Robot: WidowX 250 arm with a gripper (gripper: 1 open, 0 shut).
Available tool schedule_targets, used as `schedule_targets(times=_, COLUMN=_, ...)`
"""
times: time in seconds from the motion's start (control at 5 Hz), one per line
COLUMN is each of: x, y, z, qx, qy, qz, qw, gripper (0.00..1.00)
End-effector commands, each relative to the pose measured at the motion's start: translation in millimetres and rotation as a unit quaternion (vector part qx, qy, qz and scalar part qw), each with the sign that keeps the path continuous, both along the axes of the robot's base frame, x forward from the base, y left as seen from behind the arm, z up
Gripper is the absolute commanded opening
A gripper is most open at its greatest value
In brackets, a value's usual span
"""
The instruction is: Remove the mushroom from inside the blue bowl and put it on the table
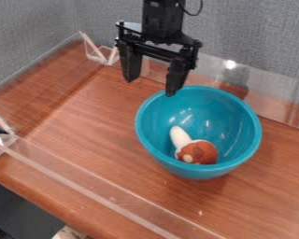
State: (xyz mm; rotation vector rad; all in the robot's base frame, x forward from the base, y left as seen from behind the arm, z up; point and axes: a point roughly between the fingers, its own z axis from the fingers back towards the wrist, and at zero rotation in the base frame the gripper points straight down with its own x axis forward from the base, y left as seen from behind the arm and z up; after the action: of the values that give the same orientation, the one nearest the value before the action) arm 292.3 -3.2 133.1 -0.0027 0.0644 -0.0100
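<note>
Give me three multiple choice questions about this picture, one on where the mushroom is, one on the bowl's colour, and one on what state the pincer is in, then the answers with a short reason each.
1. Where is the mushroom?
A. Inside the blue bowl
B. On the table beside the bowl
C. Between the pincer's fingers

2. What colour is the bowl?
A. Red
B. Teal-blue
C. Yellow

3. What state is the pincer in?
A. Shut on the mushroom
B. Shut on the bowl's rim
C. Open and empty

Answers:
1. A, since the mushroom lies on its side at the bottom of the bowl, cap toward the near wall.
2. B, since its walls and rim are a glossy teal-blue all round.
3. C, since its dark fingers stand apart above the bowl's far rim with nothing between them.
</note>
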Motion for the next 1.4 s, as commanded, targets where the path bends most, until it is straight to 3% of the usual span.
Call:
schedule_targets(times=0.0, x=4.0, y=-11.6, z=-10.3, qx=-0.015, qy=-0.002, qz=0.043, qw=0.999, gripper=1.0)
schedule_targets(times=0.2, x=9.4, y=-31.9, z=-48.0, qx=-0.038, qy=0.015, qz=0.071, qw=0.9967, gripper=1.0)
schedule_targets(times=0.4, x=28.3, y=-54.4, z=-98.2, qx=-0.039, qy=0.034, qz=0.05, qw=0.9974, gripper=1.0)
schedule_targets(times=0.6, x=33.7, y=-55.2, z=-109.6, qx=-0.038, qy=0.041, qz=0.052, qw=0.9971, gripper=1.0)
schedule_targets(times=0.8, x=34.1, y=-54.9, z=-113.3, qx=-0.038, qy=0.043, qz=0.054, qw=0.9969, gripper=0.0)
schedule_targets(times=1.2, x=32.1, y=-54.2, z=-110.1, qx=-0.04, qy=0.042, qz=0.051, qw=0.997, gripper=0.0)
